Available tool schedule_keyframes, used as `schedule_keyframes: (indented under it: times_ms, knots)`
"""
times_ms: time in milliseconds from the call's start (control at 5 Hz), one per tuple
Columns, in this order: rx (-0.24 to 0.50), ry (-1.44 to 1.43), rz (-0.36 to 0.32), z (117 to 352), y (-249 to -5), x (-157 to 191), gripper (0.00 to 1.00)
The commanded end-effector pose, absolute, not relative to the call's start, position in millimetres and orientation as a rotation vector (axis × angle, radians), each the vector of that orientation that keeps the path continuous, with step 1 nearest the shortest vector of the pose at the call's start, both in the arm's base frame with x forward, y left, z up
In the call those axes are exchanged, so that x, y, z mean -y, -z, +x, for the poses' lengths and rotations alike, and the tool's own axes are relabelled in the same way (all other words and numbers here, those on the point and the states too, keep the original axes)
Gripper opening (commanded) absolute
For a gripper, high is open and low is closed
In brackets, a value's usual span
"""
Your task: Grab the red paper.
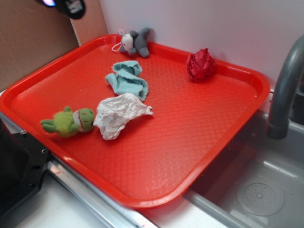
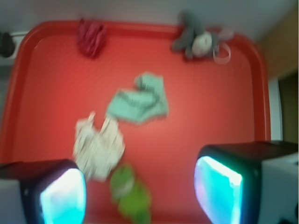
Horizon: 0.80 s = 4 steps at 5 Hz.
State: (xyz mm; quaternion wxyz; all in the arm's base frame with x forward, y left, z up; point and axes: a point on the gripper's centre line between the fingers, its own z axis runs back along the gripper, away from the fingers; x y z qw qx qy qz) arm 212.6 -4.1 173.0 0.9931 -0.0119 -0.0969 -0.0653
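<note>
The gripper, fingers spread and empty, hovers above the tray's near edge; the red paper lies well apart at the far rim, ahead-left in the wrist view.

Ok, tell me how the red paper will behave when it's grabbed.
The red paper is a creased, crumpled ball, so it probably crushes somewhat under squeeze and weighs little. Its rounded shape may let it roll or skid on the tray if nudged.
</note>
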Motion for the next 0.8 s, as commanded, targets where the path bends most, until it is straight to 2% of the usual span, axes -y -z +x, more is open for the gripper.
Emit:
schedule_keyframes:
  times_ms: [0,400,600]
  knots:
    - [0.292,0.167,-0.013,245.8,-177.2,8.7,1.00]
    - [0.292,0.167,-0.013,245.8,-177.2,8.7,1.00]
    - [0.226,0.304,0.007,286.9,-160.9,37.4,1.00]
